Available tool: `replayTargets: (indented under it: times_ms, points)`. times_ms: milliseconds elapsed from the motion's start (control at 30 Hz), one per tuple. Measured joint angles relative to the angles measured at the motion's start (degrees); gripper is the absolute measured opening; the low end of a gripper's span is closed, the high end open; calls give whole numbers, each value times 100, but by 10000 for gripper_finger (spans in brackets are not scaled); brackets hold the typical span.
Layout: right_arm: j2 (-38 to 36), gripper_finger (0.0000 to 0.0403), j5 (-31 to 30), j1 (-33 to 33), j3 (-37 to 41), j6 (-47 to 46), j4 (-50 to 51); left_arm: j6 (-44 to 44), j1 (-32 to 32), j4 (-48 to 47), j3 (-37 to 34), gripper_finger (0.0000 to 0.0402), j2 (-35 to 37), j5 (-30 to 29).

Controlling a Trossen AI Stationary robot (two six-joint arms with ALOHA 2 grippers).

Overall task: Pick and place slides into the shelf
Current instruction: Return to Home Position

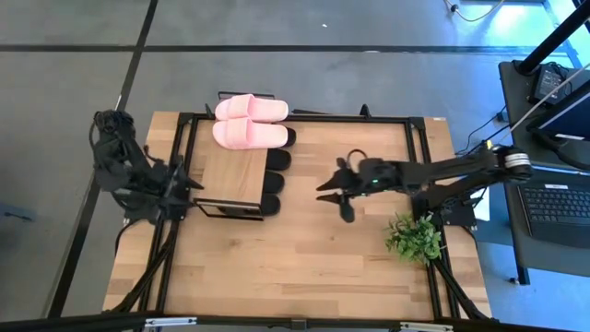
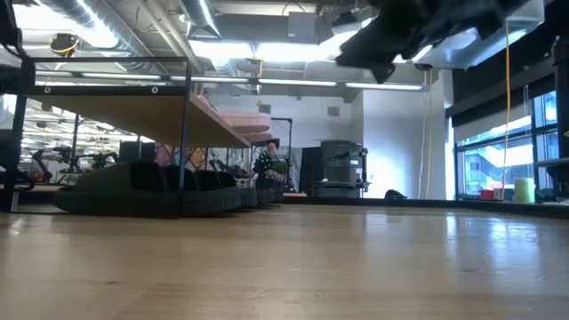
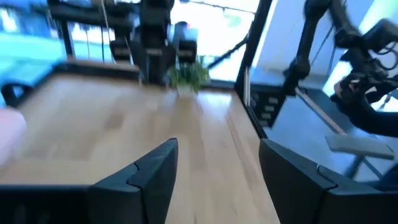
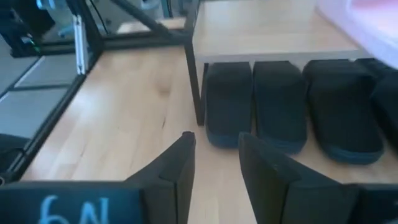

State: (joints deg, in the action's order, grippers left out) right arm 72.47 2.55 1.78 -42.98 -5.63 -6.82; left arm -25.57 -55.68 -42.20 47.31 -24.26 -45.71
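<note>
We see the shelf [image 1: 234,173] standing upright, with a light wood top on a black frame. Two pink slides [image 1: 249,135] lie side by side on its top. Four black slides [image 4: 280,99] lie in a row under it, their ends sticking out.

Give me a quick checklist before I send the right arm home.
1. Right gripper empty: ok, open, nothing in it.
2. Left gripper empty: ok, open.
3. Black slides under the shelf: ok, four in a row.
4. Pink slides on the shelf's top board: ok.
5. Plant clear of the right gripper's way back: cannot tell, the gripper's height along it does not show.
</note>
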Motion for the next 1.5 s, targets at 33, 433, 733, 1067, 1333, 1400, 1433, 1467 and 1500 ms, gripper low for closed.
replayTargets:
  times_ms: [33,433,733,1067,1333,1400,1433,1467,1500]
  points:
    - [-183,125,-6,0,144,28,-66,204,0,152,-66,217,101,-69]
    - [-1970,125,-41,-233,1283,160,-267,469,2,579,-1284,217,1123,-2786]
    - [-3019,125,-189,-546,2313,140,-510,188,4,471,-1945,217,2016,-2739]
    - [-3812,125,-109,-1134,2851,186,-643,588,7,1187,-2156,217,2405,-1711]
    - [-3889,125,-8,-1461,2876,164,-886,2773,155,4107,-2902,217,2403,298]
    - [-3889,125,35,-1493,2876,160,-931,2698,330,4101,-2983,217,2403,-64]
    - [-3889,125,48,-1493,2876,145,-935,2631,449,4139,-3020,217,2403,-111]
    - [-3889,125,50,-1493,2876,145,-931,2626,577,4176,-3051,217,2403,-105]
    - [-3889,125,52,-1493,2876,144,-934,2613,709,4186,-3076,217,2390,-69]
